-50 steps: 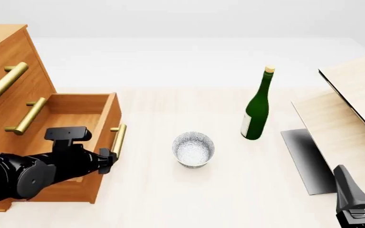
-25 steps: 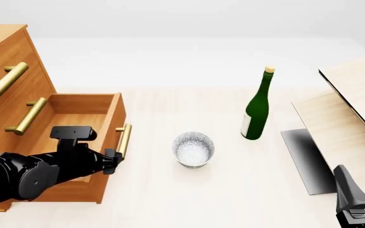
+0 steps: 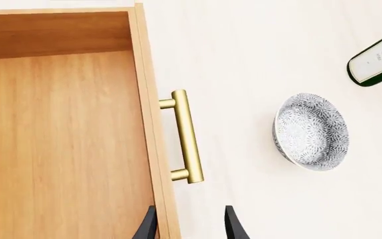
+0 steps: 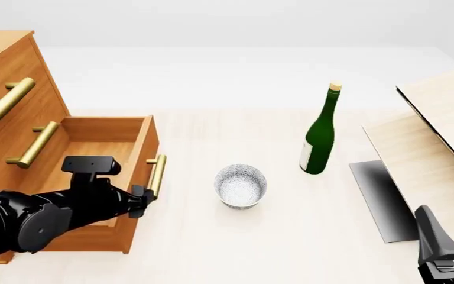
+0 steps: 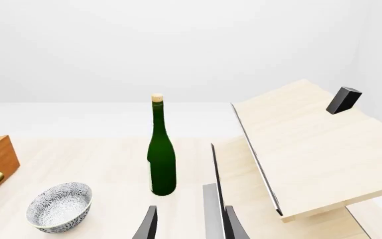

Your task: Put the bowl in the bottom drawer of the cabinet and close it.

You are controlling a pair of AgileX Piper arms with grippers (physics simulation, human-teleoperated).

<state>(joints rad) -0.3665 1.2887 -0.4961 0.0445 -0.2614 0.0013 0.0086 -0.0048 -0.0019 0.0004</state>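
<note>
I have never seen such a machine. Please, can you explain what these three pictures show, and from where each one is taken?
These are simulated pictures of two robot arms at a table. One camera looks from above and behind; the other two sit on each arm's wrist. The left tool is beside the brass handle of the open bottom drawer of a wooden cabinet. The right tool waits low at the right, open and empty. On the table stand a speckled bowl, a green bottle and pale boards. Nothing is held.

Speckled bowl [image 4: 240, 186] sits upright beside the open bottom drawer [image 4: 93, 177].
</note>
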